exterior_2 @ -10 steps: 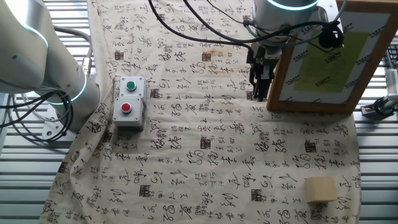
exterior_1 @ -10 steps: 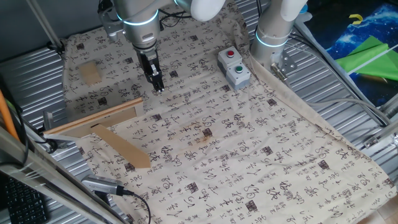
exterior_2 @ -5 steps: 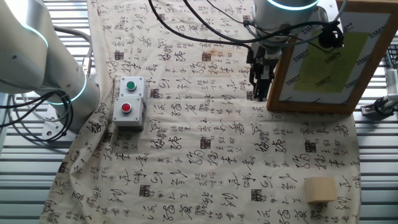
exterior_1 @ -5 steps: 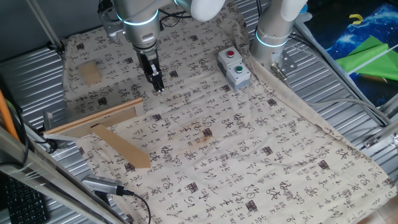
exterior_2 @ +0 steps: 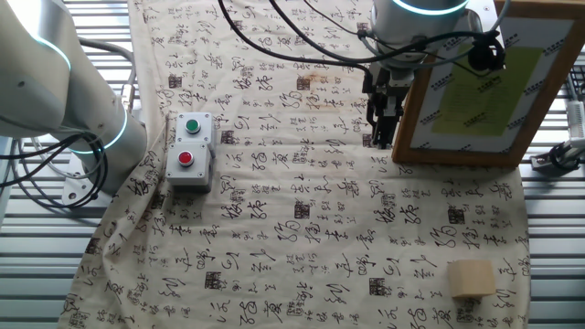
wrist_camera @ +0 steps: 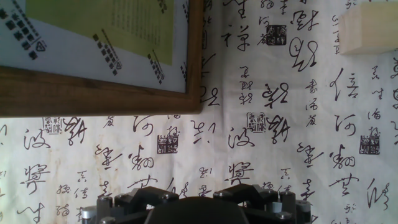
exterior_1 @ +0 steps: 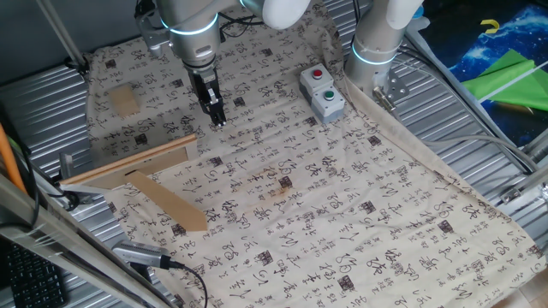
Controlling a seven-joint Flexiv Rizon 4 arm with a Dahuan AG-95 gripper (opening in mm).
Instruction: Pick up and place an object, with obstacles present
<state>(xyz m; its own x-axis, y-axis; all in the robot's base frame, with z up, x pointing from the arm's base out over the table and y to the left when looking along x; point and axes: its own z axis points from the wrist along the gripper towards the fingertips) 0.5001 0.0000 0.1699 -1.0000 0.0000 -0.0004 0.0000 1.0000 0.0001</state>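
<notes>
Nothing has moved since the earlier frames; my arm sits parked over the printed cloth [exterior_1: 282, 188]. One fixed view: my pincer [exterior_1: 218, 120] points down near the cloth, fingers with nothing between them, though how wide the gap is I can't judge for sure. Small wooden block [exterior_1: 124, 100] lies flat on the cloth, well apart from me toward the far left corner. Framed board [exterior_1: 128, 162] stands on edge between me and the near-left area, and the flat tan plank [exterior_1: 171, 204] lies beyond it. Button box [exterior_1: 322, 92] is off to the other side, not in the way. Other fixed view: pincer [exterior_2: 382, 137] hangs just beside the framed board's [exterior_2: 475, 87] wooden edge; block [exterior_2: 472, 278] is alone near the cloth's corner. Hand view: fingertips aren't visible, so I cannot tell the opening here; block [wrist_camera: 368, 30] shows at the top right, board frame [wrist_camera: 99, 93] at upper left. Judgement: approach not started. To do it well, lift first, swing away from the frame edge, have the fingers open wide, centre over the block, square to its sides, then descend.
</notes>
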